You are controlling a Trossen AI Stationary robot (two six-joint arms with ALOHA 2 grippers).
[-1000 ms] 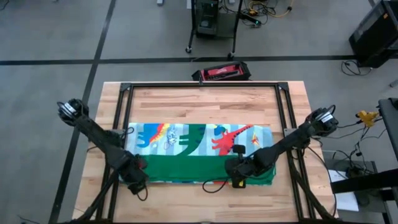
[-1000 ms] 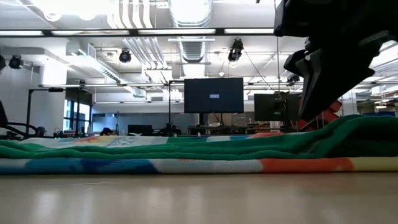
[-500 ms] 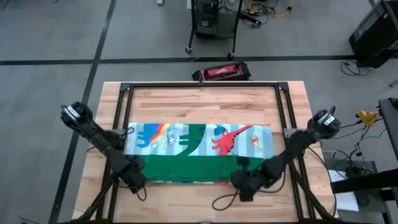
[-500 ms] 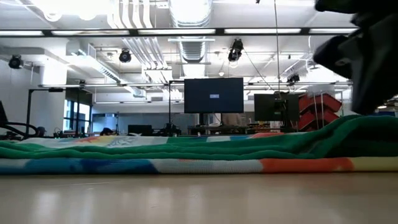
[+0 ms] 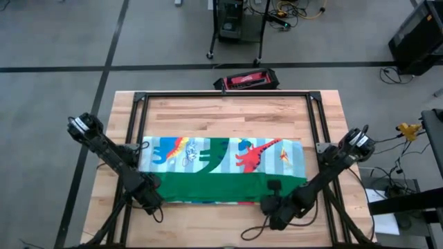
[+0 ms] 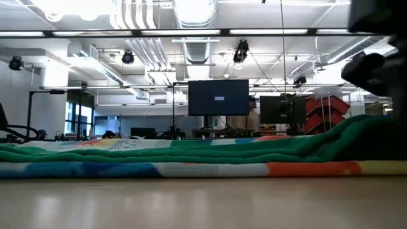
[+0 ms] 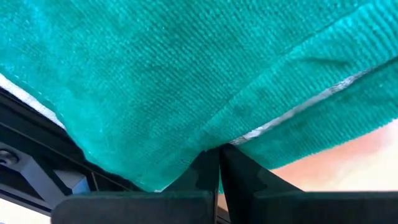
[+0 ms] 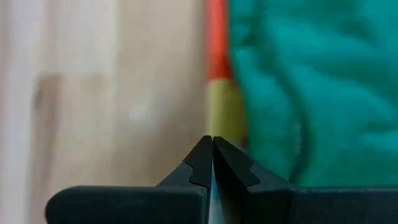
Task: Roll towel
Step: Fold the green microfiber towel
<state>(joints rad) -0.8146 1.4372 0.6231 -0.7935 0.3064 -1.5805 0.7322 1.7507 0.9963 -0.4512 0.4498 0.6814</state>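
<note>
The towel [image 5: 221, 169] lies spread across the middle of the wooden desk [image 5: 228, 114] in the high view, a long band running from left to right. Its upper half shows the pale striped side with red, blue and green dinosaurs; its lower half is folded over so the solid green back faces up. In the low view the towel [image 6: 191, 159] stretches across the whole width of the frame as a low green heap, with a striped and orange edge along the bottom where it meets the desk.

The left gripper [image 5: 154, 200] sits at the lower left corner of the green fold in the high view. In the left wrist view its fingers [image 7: 208, 174] are pressed together on the green edge of the towel [image 7: 186, 81], pinching the cloth where a corner hangs down.

The right gripper [image 5: 273, 205] is at the lower centre-right of the high view, just below the green fold and over bare wood. In the right wrist view its fingertips [image 8: 212, 158] are pressed together with nothing between them, beside the towel's orange and yellow border [image 8: 217, 93]

A red and black case [image 5: 247, 79] lies on the floor above the desk in the high view
</note>
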